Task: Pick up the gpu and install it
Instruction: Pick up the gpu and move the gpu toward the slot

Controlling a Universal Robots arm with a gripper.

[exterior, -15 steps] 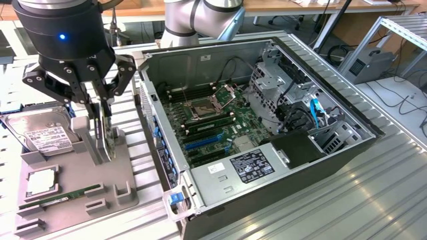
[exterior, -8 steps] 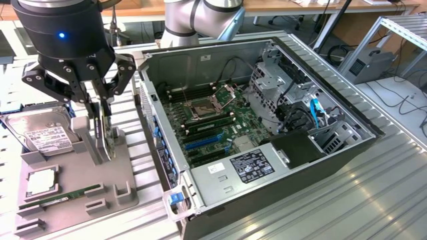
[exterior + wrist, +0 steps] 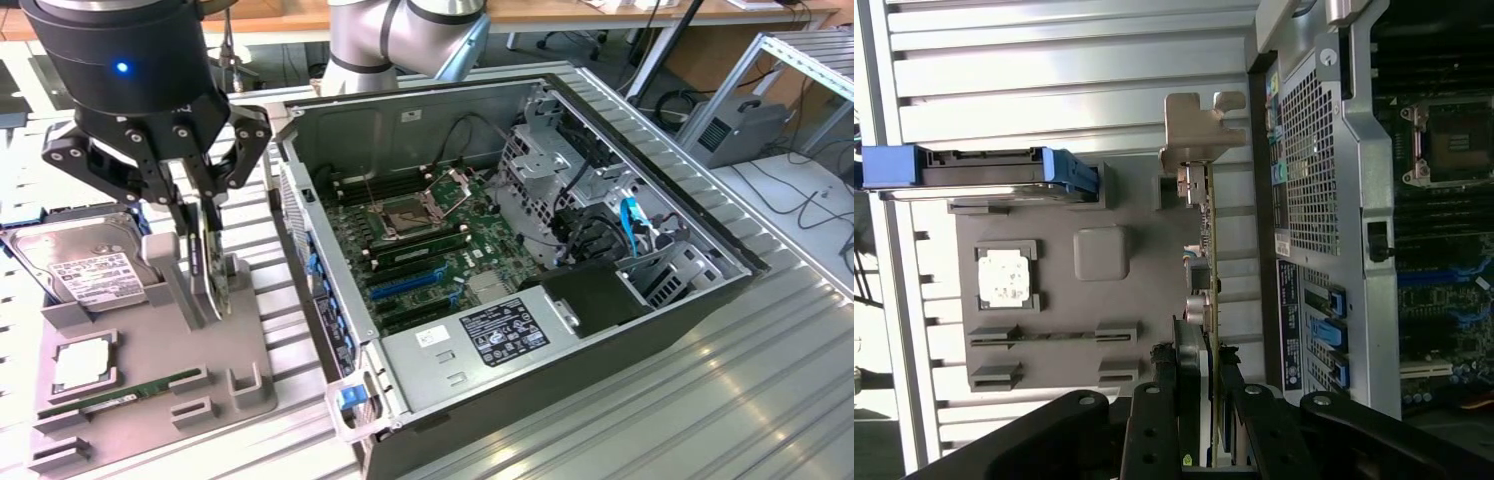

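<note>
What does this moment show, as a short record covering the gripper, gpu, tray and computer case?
gripper: gripper closed on the gpu's top edge
gpu: gpu upright on edge over the gray tray; lifted or seated, cannot tell
tray: gray tray carries hard drive, CPU, RAM stick
case: computer case open, motherboard exposed, on the exterior view's right of the tray
install: gpu not yet in the case

One gpu [image 3: 207,258], one hard drive [image 3: 78,266], one case [image 3: 400,125]
</note>
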